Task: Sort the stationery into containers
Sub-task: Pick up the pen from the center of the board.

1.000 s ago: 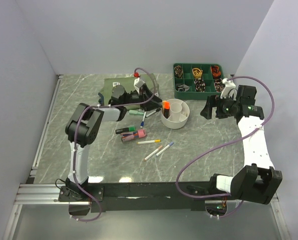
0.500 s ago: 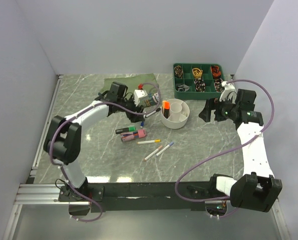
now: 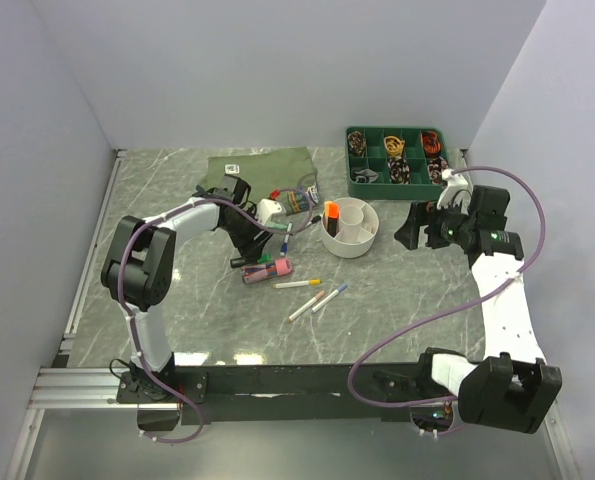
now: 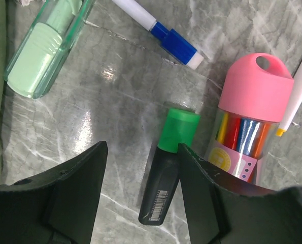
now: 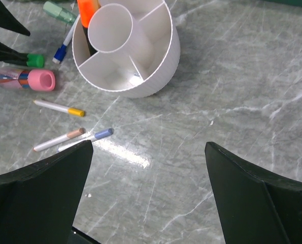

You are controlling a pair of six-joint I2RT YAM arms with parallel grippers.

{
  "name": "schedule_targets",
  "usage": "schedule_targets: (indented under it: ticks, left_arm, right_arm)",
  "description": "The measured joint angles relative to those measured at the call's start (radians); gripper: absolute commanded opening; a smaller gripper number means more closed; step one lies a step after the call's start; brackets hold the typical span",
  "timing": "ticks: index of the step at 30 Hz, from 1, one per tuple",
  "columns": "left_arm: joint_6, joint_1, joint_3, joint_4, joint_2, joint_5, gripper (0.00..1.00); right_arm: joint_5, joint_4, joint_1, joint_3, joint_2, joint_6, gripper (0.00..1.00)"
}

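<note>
Now L claw (image 4: 140, 147) part open over green-capped blk highlighter (image 4: 167, 170); R claw (image 5: 148, 146) wide.

Bright, even, diffuse light fills all views; shadows are soft, a faint one hugging the white tub (image 5: 160, 76). Near the tub, the glossy tabletop (image 5: 252, 101) throws white glare. Focus is crisp, but the left hand (image 4: 140, 152) and right hand (image 5: 148, 147) render featureless black.
</note>
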Motion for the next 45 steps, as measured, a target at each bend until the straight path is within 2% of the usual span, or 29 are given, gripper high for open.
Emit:
schedule_targets:
  ticks: [23, 32, 35, 36, 38, 39, 41, 42, 45]
  left_arm:
    - [0.136, -0.009, 0.003, -0.081, -0.011, -0.002, 0.62]
    - [0.172, -0.041, -0.055, -0.073, -0.025, -0.032, 0.61]
    - [0.183, -0.046, -0.068, -0.067, -0.033, -0.049, 0.49]
    - [0.186, -0.047, -0.068, -0.066, -0.034, -0.053, 0.40]
    - [0.187, -0.047, -0.068, -0.062, -0.033, -0.064, 0.29]
    - [0.186, -0.048, -0.068, -0.061, -0.033, -0.067, 0.19]
    - [0.176, -0.048, -0.067, -0.063, -0.032, -0.067, 0.10]
    - [0.172, -0.049, -0.064, -0.064, -0.032, -0.069, 0.03]
    - [0.160, -0.049, -0.058, -0.072, -0.030, -0.071, 0.01]
  right_arm:
    - [0.000, 0.011, 0.000, -0.042, -0.021, 0.002, 1.00]
    - [0.001, 0.012, 0.000, -0.042, -0.009, 0.001, 1.00]
    - [0.001, 0.013, 0.000, -0.042, -0.009, 0.001, 1.00]
    - [0.001, 0.014, 0.000, -0.042, -0.009, 0.001, 1.00]
    - [0.000, 0.017, 0.000, -0.042, -0.008, 0.002, 1.00]
    - [0.000, 0.018, 0.000, -0.042, -0.006, 0.002, 1.00]
    - [0.000, 0.018, 0.000, -0.042, -0.004, 0.004, 1.00]
    - [0.000, 0.018, 0.000, -0.042, -0.002, 0.004, 1.00]
    - [0.001, 0.018, 0.000, -0.041, 0.001, 0.003, 1.00]
